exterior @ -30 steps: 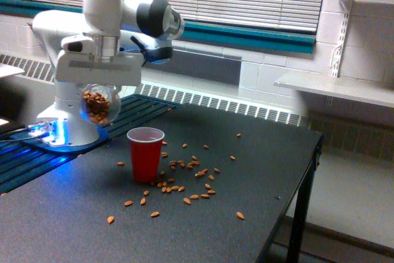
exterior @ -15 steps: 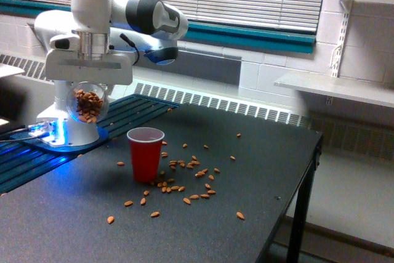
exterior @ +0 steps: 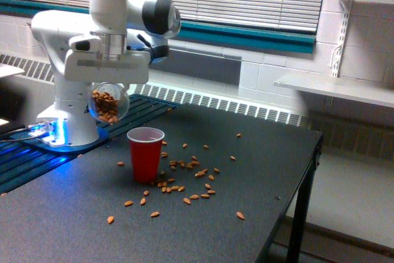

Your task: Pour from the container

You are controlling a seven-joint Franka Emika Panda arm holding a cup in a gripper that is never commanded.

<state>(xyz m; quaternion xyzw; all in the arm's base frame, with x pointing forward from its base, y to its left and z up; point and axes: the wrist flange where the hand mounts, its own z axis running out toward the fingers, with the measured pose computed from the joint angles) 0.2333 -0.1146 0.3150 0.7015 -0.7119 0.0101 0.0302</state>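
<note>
The container (exterior: 108,104) is a small clear rounded jar with brown almonds showing through its walls. It hangs in the air under my gripper (exterior: 108,87), which is shut on it. The jar sits above and to the exterior view's left of the red plastic cup (exterior: 146,154), which stands upright on the dark table (exterior: 203,226). The cup's mouth is open and part of its inside is visible.
Several loose almonds (exterior: 184,180) lie scattered on the table around the red cup, mostly to its right and front. The arm's white base (exterior: 64,124) with a blue light stands at the left. The table's edge (exterior: 301,189) drops off on the right.
The gripper and jar went left half a second ago, then came back right, now closer to the cup than at the start. The cup and almonds have not moved.
</note>
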